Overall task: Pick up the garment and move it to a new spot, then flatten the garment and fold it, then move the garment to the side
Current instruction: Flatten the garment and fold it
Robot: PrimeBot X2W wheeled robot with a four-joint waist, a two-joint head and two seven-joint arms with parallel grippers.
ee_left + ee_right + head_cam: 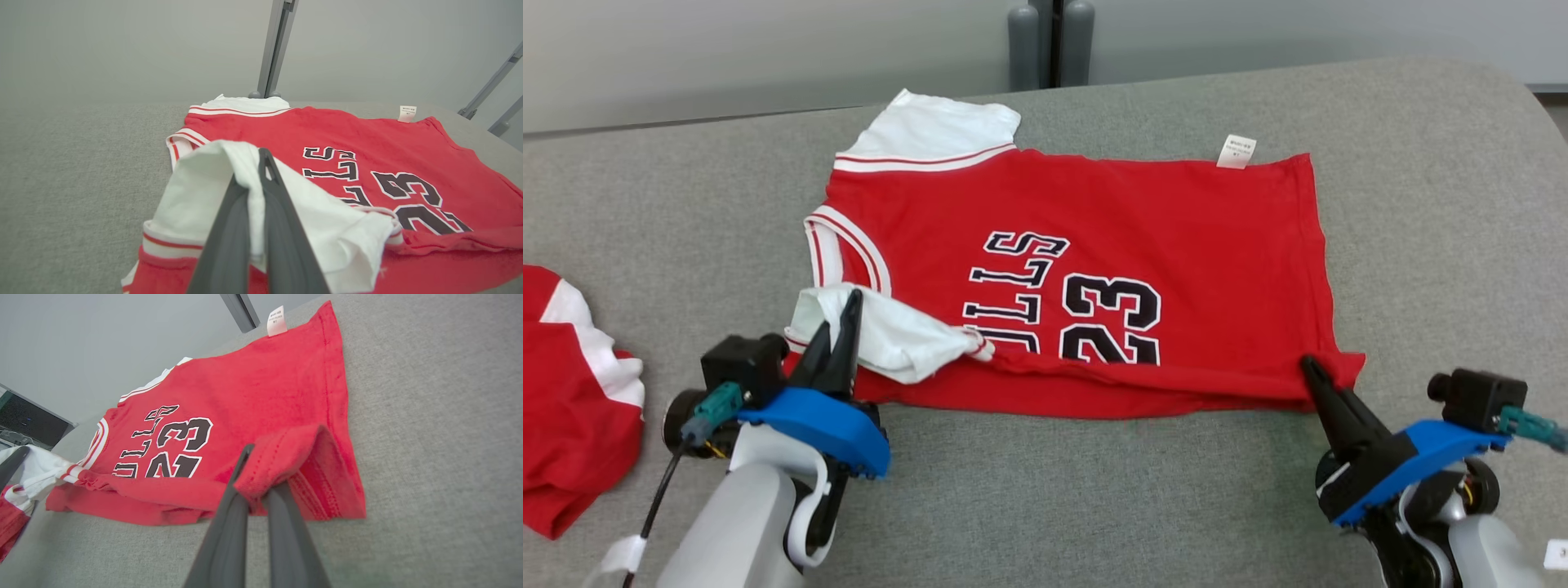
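Left gripper: we're clamped on the white sleeve.
Right gripper: we're pinching the hem corner.
Jersey: spread on grey table.

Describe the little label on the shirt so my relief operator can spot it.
On the grey table lies a red shirt printed 23. On its far edge, near the right corner, sits a small white label, far smaller than the white sleeves.

The jersey is laid on the table. Its near-left sleeve is held by the left gripper, its near-right corner by the right gripper. Another garment is laid far left.
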